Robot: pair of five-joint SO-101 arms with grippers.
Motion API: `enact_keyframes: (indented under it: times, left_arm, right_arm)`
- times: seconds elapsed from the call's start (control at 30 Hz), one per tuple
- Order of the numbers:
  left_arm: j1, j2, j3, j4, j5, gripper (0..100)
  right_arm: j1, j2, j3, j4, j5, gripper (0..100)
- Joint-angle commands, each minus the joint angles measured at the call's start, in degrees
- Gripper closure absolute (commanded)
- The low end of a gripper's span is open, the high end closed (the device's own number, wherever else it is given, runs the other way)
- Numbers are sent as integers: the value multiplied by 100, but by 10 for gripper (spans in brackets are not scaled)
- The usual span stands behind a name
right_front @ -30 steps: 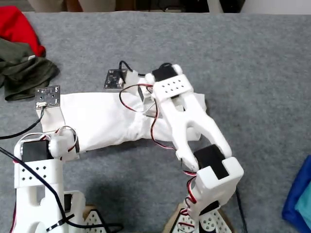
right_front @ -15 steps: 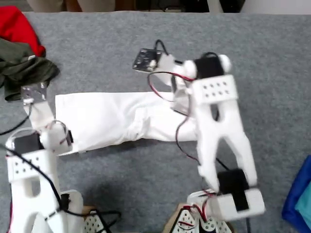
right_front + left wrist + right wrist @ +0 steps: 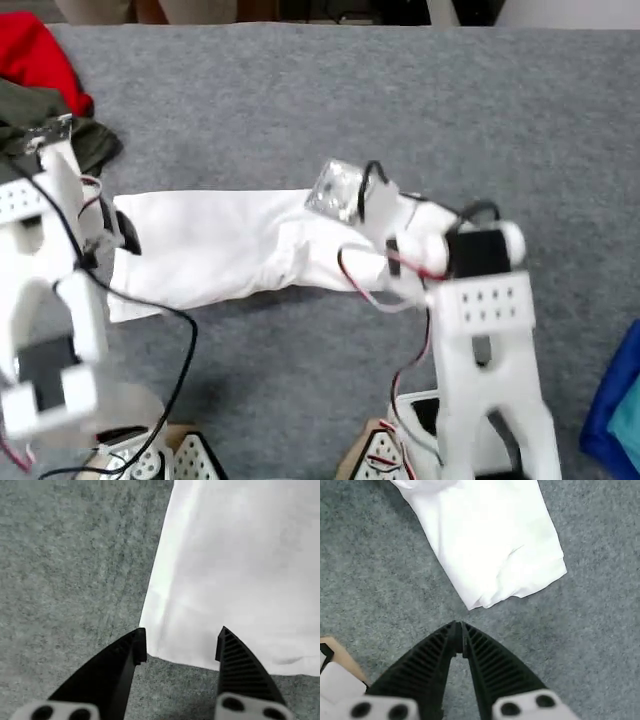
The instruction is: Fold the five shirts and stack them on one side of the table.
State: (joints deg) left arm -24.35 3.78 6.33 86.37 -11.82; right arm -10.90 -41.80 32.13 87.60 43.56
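A white shirt [image 3: 215, 245], folded into a long strip, lies across the middle of the grey table. My left gripper [image 3: 181, 642] is open over the strip's left end, and the shirt's corner [image 3: 165, 630] lies between its black fingers [image 3: 131, 650]. In the high view that gripper [image 3: 122, 235] hangs at the shirt's left edge. My right gripper [image 3: 458, 628] is shut with nothing in it, over bare table just off the shirt's right end [image 3: 490, 545]. The right arm [image 3: 480, 300] stands over that end in the high view.
A red shirt [image 3: 35, 55] and a dark green shirt [image 3: 55, 140] are heaped at the far left corner. A blue shirt [image 3: 615, 400] lies at the right edge. The table's far side is bare grey felt [image 3: 400, 100] right of the red and dark green shirts.
The right arm has pulled back from over the shirt's middle to its right end. The left arm swung from the shirt's near-left corner up to its left edge.
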Motion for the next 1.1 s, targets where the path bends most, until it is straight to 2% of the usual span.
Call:
enact_keyframes:
  times: [0.0,0.23,0.47,0.67,0.8,1.07]
  left_arm:
    - [-26,1007,-1099,88,-62,761]
    - [-9,2774,-2532,114,-44,764]
    - [158,3969,-2787,158,-18,807]
    - [229,4084,-2971,176,-18,888]
    - [229,4084,-2971,167,-44,984]
    - [-53,4022,-3042,185,-44,981]
  right_arm:
    - [75,-892,769,-229,-53,993]
    - [75,-2141,1587,-237,-26,992]
    - [75,-2396,1657,-264,-26,987]
    - [75,-2396,1657,-264,-26,987]
    - [75,-2396,1657,-264,-26,987]
    - [84,-2422,1657,-264,-26,987]
